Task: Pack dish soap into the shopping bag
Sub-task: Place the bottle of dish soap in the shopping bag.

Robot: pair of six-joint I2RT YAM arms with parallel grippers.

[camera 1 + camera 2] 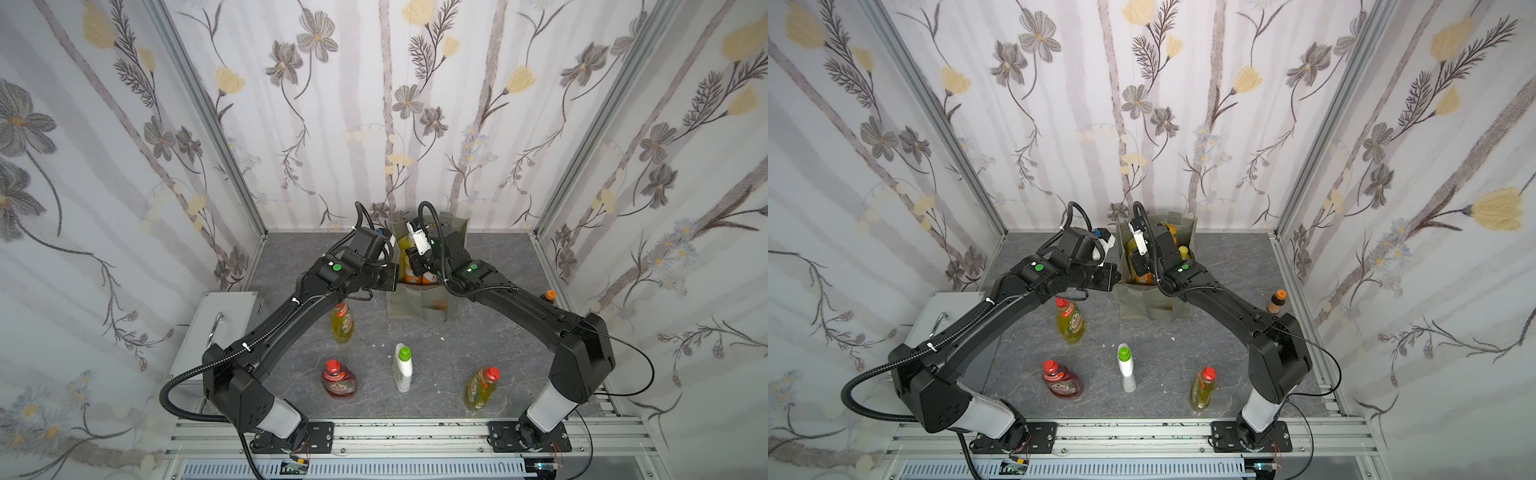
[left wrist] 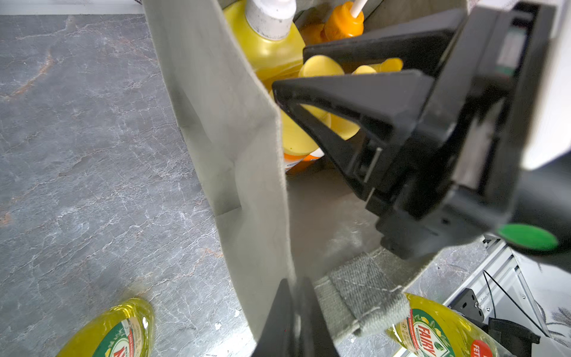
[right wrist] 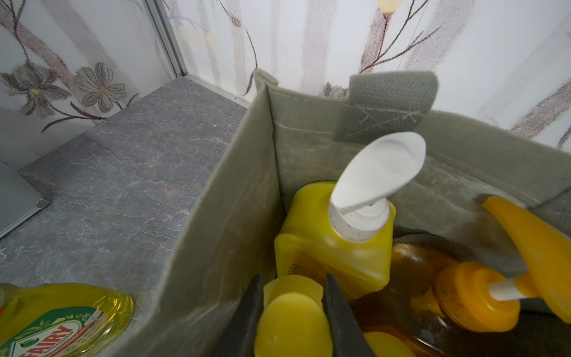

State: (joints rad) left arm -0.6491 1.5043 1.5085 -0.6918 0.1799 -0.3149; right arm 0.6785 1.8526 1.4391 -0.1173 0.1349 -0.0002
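The right gripper [image 3: 293,279] has its fingers clamped on a yellow-capped bottle [image 3: 292,324] down inside the shopping bag [image 3: 216,222], and mostly just its cap shows. The left gripper [image 2: 295,287] pinches the bag's rim tight, with its fingers partly cut off at the picture's edge.

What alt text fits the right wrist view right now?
The right gripper is closed on a bottle's yellow cap inside the grey-green bag. Also in the bag are a yellow pump bottle and an orange pump bottle; a yellow-green bottle sits outside on the grey table.
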